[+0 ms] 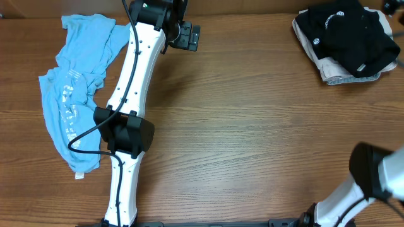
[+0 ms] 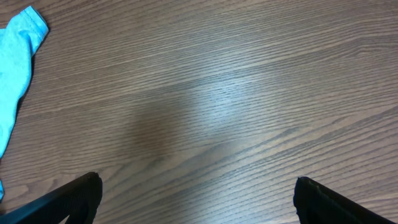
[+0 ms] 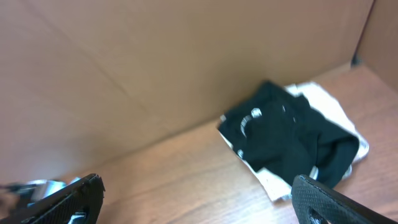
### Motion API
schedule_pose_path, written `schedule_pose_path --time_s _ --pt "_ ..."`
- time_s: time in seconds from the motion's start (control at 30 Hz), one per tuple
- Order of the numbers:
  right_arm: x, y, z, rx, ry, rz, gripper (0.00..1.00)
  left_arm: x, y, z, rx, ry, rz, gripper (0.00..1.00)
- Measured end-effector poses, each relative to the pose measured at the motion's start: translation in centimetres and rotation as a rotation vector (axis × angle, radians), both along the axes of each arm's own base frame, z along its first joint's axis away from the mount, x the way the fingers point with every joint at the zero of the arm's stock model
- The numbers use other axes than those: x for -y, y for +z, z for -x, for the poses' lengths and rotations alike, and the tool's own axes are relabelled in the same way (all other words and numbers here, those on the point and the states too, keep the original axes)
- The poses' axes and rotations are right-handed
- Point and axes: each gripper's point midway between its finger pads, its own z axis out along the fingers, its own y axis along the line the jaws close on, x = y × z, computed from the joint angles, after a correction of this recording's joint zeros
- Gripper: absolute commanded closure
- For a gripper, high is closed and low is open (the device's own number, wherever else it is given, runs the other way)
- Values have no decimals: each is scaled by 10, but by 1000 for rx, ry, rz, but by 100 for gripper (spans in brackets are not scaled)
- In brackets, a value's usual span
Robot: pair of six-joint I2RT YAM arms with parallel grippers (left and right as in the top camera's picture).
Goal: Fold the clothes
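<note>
A light-blue tee (image 1: 79, 88) with white print lies crumpled and spread at the table's left; one corner of it (image 2: 15, 68) shows in the left wrist view. A black shirt (image 1: 347, 34) with small white logos sits folded at the back right, on top of a white garment (image 1: 334, 70). My left gripper (image 1: 188, 36) reaches to the back of the table, right of the tee. It stands open (image 2: 198, 199) over bare wood. My right gripper (image 3: 196, 199) is open too, in the air short of the black shirt (image 3: 280, 134), touching nothing.
The left arm (image 1: 129, 126) stretches from the front edge to the back, along the tee's right side. The right arm (image 1: 379, 180) is folded at the front right corner. A brown cardboard wall (image 3: 124, 62) stands behind the table.
</note>
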Motion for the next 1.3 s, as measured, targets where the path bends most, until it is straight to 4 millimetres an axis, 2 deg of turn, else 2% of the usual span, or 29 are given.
schedule_pose_path --time_s 0.1,0.2,0.27,0.37,0.53,0.8,0.9,1.13,1.3 --pt "-22 40 45 119 36 12 0 0 0 0 0 0 0 0" --pt "-59 74 92 238 147 -8 0 0 0 0 0 0 0 0" --pt "-85 89 121 301 244 -31 0 0 0 0 0 0 0 0" --pt "-113 105 158 371 351 -45 0 0 0 0 0 0 0 0" --pt "-138 116 197 435 440 -41 0 0 0 0 0 0 0 0" --pt "-145 122 213 474 454 -14 0 0 0 0 0 0 0 0" --pt "-131 117 208 454 378 31 0 0 0 0 0 0 0 0" --pt "-82 93 180 333 144 128 0 0 0 0 0 0 1 0" --pt "-66 77 161 328 81 180 0 0 0 0 0 0 1 0"
